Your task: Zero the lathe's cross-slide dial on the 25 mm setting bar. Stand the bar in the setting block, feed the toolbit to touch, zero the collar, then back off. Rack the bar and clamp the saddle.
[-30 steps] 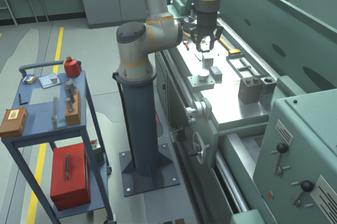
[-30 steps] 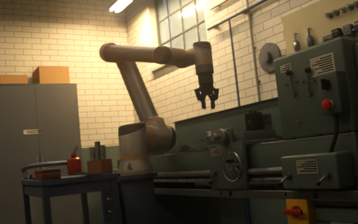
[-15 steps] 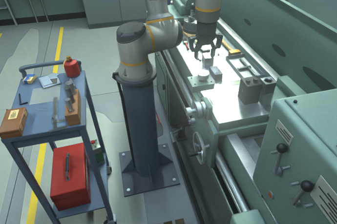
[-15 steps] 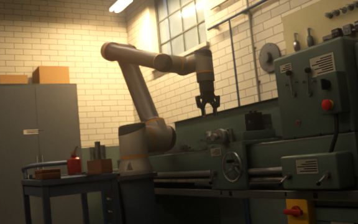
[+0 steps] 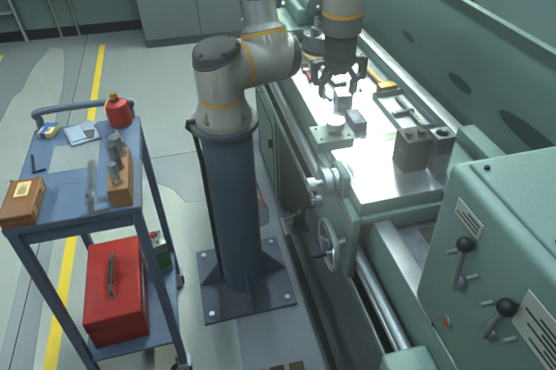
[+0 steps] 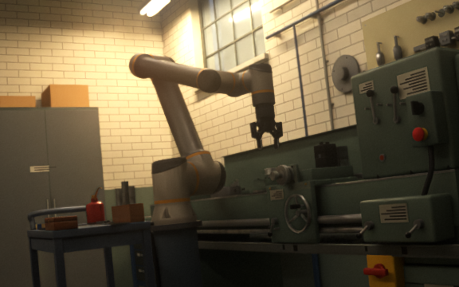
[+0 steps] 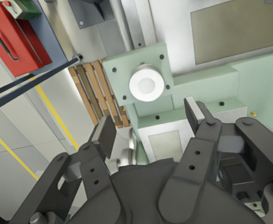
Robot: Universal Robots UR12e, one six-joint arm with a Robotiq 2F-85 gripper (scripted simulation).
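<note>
The cross-slide handwheel and dial [image 5: 324,181] sit at the saddle's front, partly hidden by the fingers in the wrist camera [image 7: 125,152]. The setting bars [image 5: 115,150] stand in a wooden rack on the blue cart at the left. A round silver knob [image 5: 335,123] sits on a bolted plate on the cross-slide [image 7: 146,82]. Beside it are small grey blocks [image 5: 355,119]; I cannot tell which is the setting block. My gripper [image 5: 339,89] hangs open above the cross-slide, holding nothing [image 6: 266,140] [image 7: 150,121].
Behind the work runs the lathe's green splash guard [image 5: 449,42]. The dark toolpost [image 5: 412,148] stands on the saddle to the right, with the headstock levers [image 5: 462,262] beyond. The carriage handwheel [image 5: 330,244] is on the apron. A red toolbox [image 5: 116,289] and an oil can [image 5: 118,110] are on the cart.
</note>
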